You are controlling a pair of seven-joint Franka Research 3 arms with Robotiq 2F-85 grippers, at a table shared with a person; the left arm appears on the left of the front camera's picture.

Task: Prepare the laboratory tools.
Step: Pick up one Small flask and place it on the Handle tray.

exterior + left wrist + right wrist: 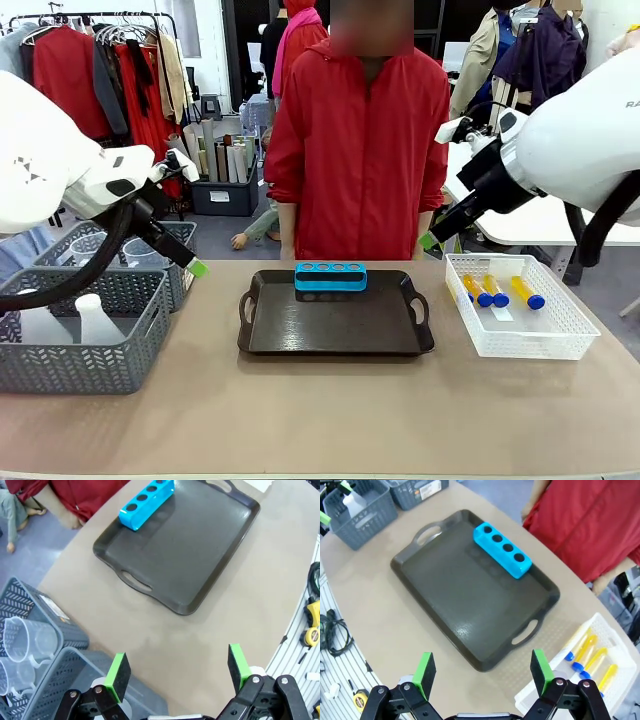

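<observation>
1. The amber blue-capped tubes (pixel 497 291) lay side by side, slanting, in the white lattice basket (pixel 560 345) at the tabletop's (pixel 320 420) right.
2. The empty blue rack (pixel 331 276) stood crosswise at the dark tray's (pixel 335 335) far edge, left of them.
3. The right hand (pixel 483 671), spread wide and empty, hovered nearer the tubes.
4. The left hand (pixel 178 672), also spread, hung over the grey mesh baskets (pixel 80 375).

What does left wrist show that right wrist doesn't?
Left wrist, not right wrist: the clear measuring jugs in a grey mesh basket.
Right wrist, not left wrist: the amber tubes lying in the white lattice basket.
Both: the dark tray with the empty blue rack on it, grey baskets, and the person's red jacket.
</observation>
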